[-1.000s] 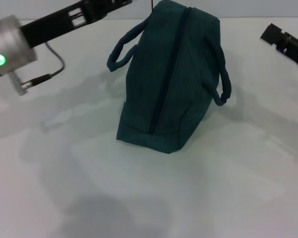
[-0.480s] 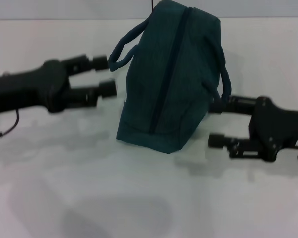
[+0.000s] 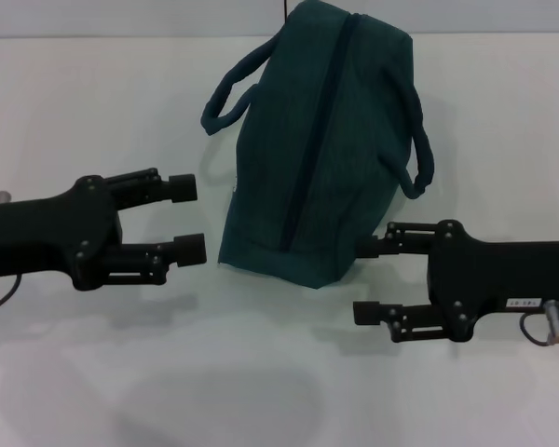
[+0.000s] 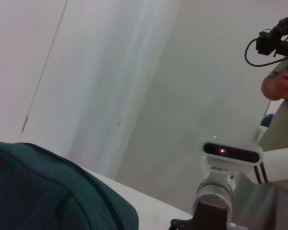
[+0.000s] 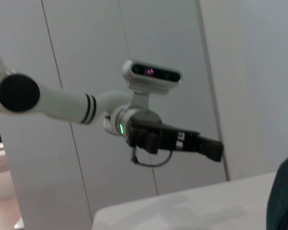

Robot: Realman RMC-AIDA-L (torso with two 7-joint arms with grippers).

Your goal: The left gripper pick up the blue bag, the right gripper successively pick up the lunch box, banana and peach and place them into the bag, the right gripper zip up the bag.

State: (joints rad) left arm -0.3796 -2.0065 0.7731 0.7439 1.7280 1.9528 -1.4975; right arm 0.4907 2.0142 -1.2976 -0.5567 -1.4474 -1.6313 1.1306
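The blue bag stands upright on the white table, its top zipper line closed and its two handles hanging at the sides. My left gripper is open, just left of the bag's lower end, fingers pointing at it without touching. My right gripper is open, just right of the bag's lower corner, its upper finger close to the fabric. The bag also shows in the left wrist view and at the edge of the right wrist view. The lunch box, banana and peach are out of view.
In the left wrist view the right arm shows beyond the bag, with a person standing behind. In the right wrist view the left arm shows over the table edge.
Both arms have come down from the upper corners toward the table. They now hover on either side of the bag's front end, fingers pointing inward. The bag has not moved.
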